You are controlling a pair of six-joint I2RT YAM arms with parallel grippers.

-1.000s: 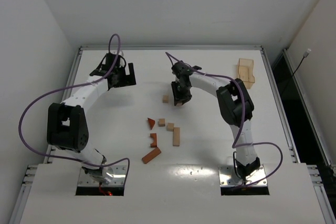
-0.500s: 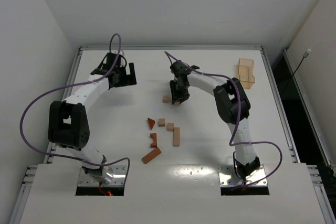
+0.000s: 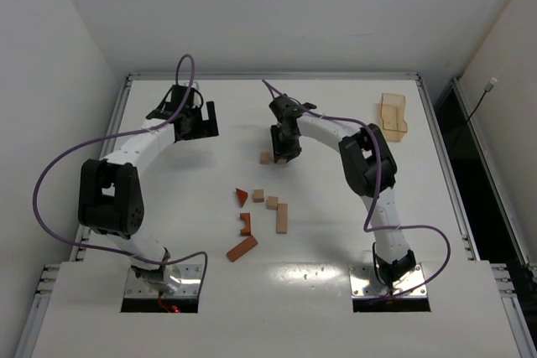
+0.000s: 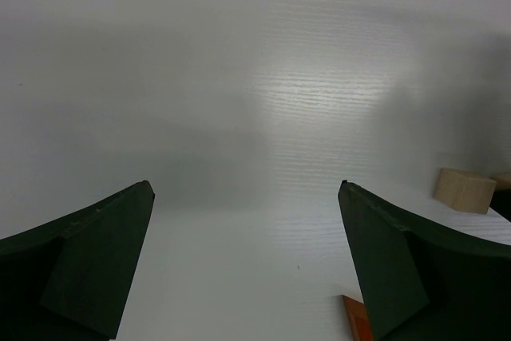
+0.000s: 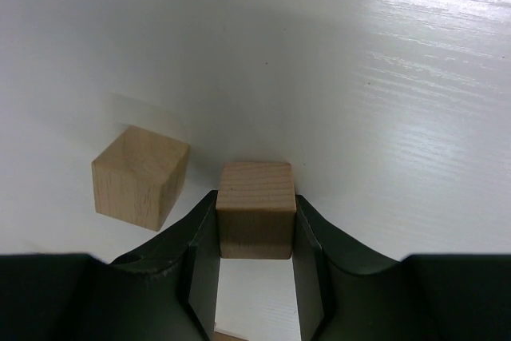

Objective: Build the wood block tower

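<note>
My right gripper (image 3: 285,154) (image 5: 255,225) is shut on a light tan cube (image 5: 255,207), held just above the table at mid-back. A second tan cube (image 5: 140,175) (image 3: 265,158) sits on the table close to its left, apart from it. Loose wood blocks lie nearer the bases: a reddish triangle (image 3: 242,196), two tan cubes (image 3: 258,195), a tan bar (image 3: 282,218), a reddish notched piece (image 3: 246,224) and a reddish bar (image 3: 242,248). My left gripper (image 3: 195,121) (image 4: 245,197) hangs open and holds nothing at the back left. No wood block tower is in view.
A flat light-tan tray (image 3: 393,115) lies at the back right corner. In the left wrist view a tan cube (image 4: 465,190) shows at the right edge and a reddish corner (image 4: 357,321) beside the right finger. Metal rails border the table.
My right gripper has shifted slightly left and toward the back with the cube in it. The left arm has not moved.
</note>
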